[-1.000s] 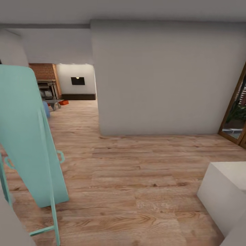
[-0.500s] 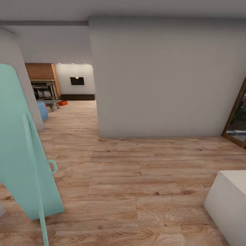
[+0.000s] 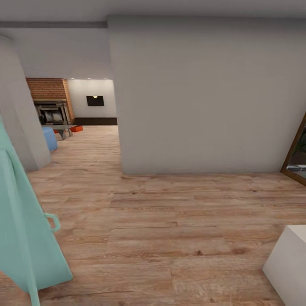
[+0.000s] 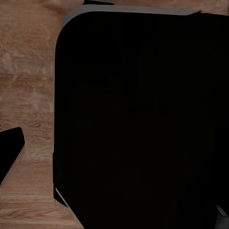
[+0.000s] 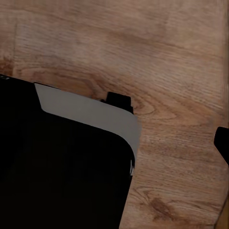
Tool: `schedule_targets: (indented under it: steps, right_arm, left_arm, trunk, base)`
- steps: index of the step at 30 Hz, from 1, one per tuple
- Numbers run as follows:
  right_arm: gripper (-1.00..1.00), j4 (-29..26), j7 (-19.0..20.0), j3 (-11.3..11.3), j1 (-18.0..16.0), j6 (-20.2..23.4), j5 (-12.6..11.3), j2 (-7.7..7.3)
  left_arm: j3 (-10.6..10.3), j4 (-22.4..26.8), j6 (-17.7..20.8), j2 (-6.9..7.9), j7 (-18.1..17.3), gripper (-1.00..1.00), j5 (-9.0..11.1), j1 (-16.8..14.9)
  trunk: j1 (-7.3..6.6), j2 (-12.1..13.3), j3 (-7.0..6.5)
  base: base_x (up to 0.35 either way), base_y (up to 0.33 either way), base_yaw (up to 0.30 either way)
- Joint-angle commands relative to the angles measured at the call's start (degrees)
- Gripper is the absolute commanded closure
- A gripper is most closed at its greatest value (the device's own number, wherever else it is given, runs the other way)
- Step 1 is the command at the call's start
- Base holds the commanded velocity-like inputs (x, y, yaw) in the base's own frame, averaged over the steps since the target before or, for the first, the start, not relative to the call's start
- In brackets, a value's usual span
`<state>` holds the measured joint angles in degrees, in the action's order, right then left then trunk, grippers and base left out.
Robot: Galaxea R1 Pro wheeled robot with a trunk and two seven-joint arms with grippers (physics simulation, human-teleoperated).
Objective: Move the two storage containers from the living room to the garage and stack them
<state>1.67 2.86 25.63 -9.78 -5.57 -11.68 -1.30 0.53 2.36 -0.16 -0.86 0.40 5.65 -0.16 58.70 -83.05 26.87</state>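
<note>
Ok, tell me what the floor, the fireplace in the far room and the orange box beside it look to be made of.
The floor looks like light wood planks with a matte finish: grain, knots and board seams show. The fireplace looks like red brick, with faint mortar lines in rows. The orange box has a flat, even colour that suggests plastic, but it is too small and far away to be sure.

Matt wood-plank floor (image 3: pixel 170 221) — visible grain, smooth plain wall (image 3: pixel 204 97), red brick fireplace (image 3: pixel 46 89)
</note>
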Motion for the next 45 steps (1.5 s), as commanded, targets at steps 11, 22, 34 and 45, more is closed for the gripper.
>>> schedule_targets:
  steps: [11, 22, 34, 45]
  right_arm:
    - [-1.0, 0.2, 0.3, 0.4, -0.1, -0.4, -0.5, -0.04]
    - [-1.0, 0.2, 0.3, 0.3, -0.1, -0.4, -0.4, -0.19]
    - [-1.0, 0.2, 0.4, 0.4, -0.1, -0.4, -0.4, -0.18]
    - [-1.0, 0.2, 0.4, 0.4, -0.1, -0.4, -0.3, -0.24]
  left_arm:
    - [0.0, 0.0, 0.0, -0.04, 0.0, -1.0, 0.6, 0.0]
    - [0.0, 0.0, 0.0, -0.02, 0.0, -1.0, 0.6, 0.0]
    - [0.0, 0.0, 0.3, -0.02, 0.0, -1.0, 0.6, 0.0]
    - [0.0, 0.0, 0.3, -0.02, 0.0, -1.0, 0.6, 0.0]
  trunk:
    - [0.03, 0.0, 0.06]
    - [0.03, 0.0, 0.06]
    - [0.03, 0.0, 0.06]
    - [0.03, 0.0, 0.06]
  base:
    - [0.322, 0.0, 0.0]
    - [0.322, 0.0, 0.0]
    - [0.322, 0.0, 0.001]
    - [0.322, 0.0, 0.064]
